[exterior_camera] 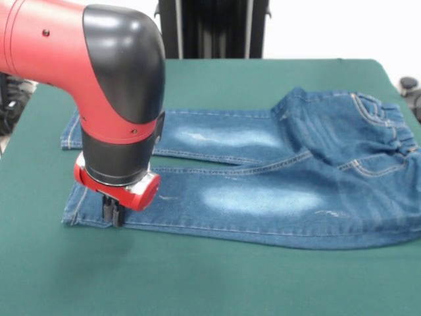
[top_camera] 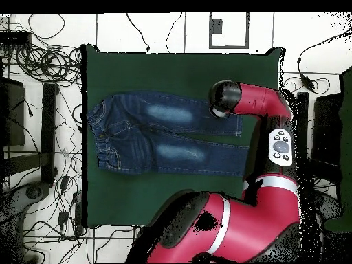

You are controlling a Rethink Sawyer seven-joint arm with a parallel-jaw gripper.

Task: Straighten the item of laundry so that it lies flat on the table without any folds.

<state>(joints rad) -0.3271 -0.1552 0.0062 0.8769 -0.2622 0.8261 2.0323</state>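
Note:
The blue jeans [exterior_camera: 263,197] lie on the green table [exterior_camera: 197,283], waistband to the right and both legs stretched to the left. The legs lie mostly flat with faded thigh patches up; the seat near the waistband is bunched with a few ridges. My gripper [exterior_camera: 113,214] comes straight down on the hem corner of the near leg, its dark fingers [exterior_camera: 116,209] together and pinching the denim at the front edge. In the overhead view the jeans [top_camera: 158,134] lie on the table [top_camera: 172,69], and the arm's black wrist [top_camera: 221,100] hides the gripper.
The red arm [exterior_camera: 79,59] fills the upper left of the front view and hides part of the far leg's hem. Green table shows in front of the jeans and to their left. Cables and stands [top_camera: 41,82] lie on the floor around the table.

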